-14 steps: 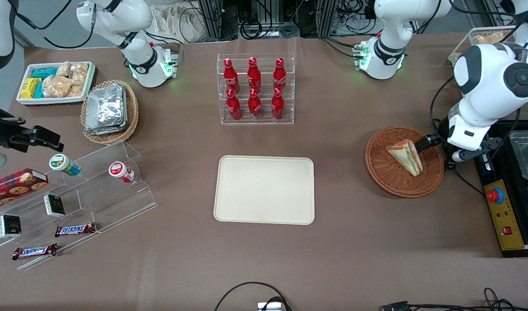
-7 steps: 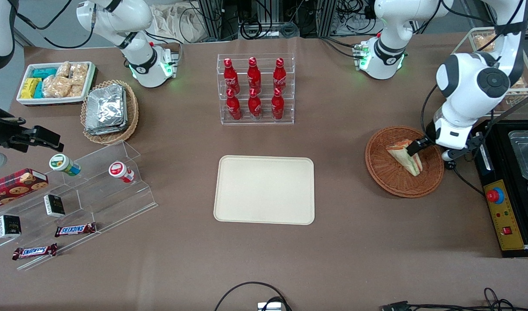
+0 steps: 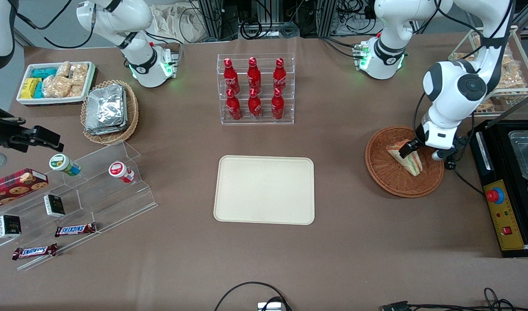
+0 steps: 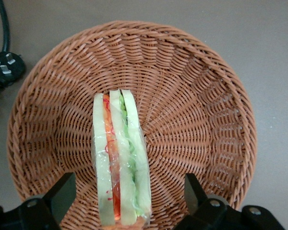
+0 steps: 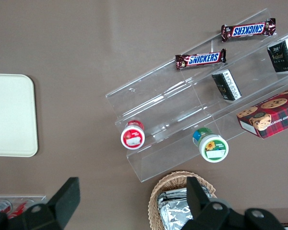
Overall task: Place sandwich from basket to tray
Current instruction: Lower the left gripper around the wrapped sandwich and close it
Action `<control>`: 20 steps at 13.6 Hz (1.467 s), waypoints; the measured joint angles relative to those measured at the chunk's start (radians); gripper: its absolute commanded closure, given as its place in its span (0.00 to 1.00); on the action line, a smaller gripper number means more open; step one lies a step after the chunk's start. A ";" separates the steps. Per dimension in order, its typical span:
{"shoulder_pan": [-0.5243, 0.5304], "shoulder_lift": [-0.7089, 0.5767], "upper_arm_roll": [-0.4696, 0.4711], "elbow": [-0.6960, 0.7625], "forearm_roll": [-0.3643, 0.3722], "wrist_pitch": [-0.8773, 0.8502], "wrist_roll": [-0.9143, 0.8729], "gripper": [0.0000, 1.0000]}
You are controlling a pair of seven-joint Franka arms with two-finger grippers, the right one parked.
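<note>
The sandwich (image 3: pixel 405 158) (image 4: pixel 120 158), a wrapped wedge with red and green filling, stands on edge in the reddish-brown wicker basket (image 3: pixel 383 172) (image 4: pixel 197 96) toward the working arm's end of the table. My left gripper (image 3: pixel 409 149) (image 4: pixel 127 188) is open and hangs just above the sandwich's wide end. One black finger (image 4: pixel 62 191) stands on each side of the wedge, with a gap to the bread on both sides. The cream tray (image 3: pixel 264 190) (image 5: pixel 12 115) lies bare at the table's middle, nearer the basket than the parked arm.
A clear rack of red bottles (image 3: pixel 255 90) stands farther from the front camera than the tray. A black control box with a red button (image 3: pixel 504 211) and a plug (image 4: pixel 5 72) lie beside the basket. Stepped acrylic shelves with snacks (image 3: pixel 74 190) fill the parked arm's end.
The left arm has come down over the basket, bringing the open gripper closer to the sandwich's wide end. The sandwich has not moved.
</note>
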 measured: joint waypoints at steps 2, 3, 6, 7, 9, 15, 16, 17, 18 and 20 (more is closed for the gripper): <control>0.000 0.021 0.000 -0.006 0.000 0.027 -0.002 0.00; 0.000 0.030 0.000 -0.008 0.000 0.040 -0.004 0.00; 0.000 0.065 0.000 -0.024 0.000 0.106 -0.007 0.00; 0.000 0.077 0.000 -0.029 0.000 0.124 -0.009 0.01; 0.000 0.091 0.000 -0.035 0.000 0.139 -0.010 0.15; 0.000 0.099 0.000 -0.035 0.000 0.140 -0.011 0.58; 0.000 0.100 0.000 -0.035 0.000 0.140 -0.011 0.60; 0.000 0.101 0.000 -0.035 0.000 0.140 -0.010 0.62; 0.000 0.101 0.000 -0.035 0.000 0.140 -0.009 0.65; 0.000 0.101 0.000 -0.035 0.001 0.139 0.004 0.68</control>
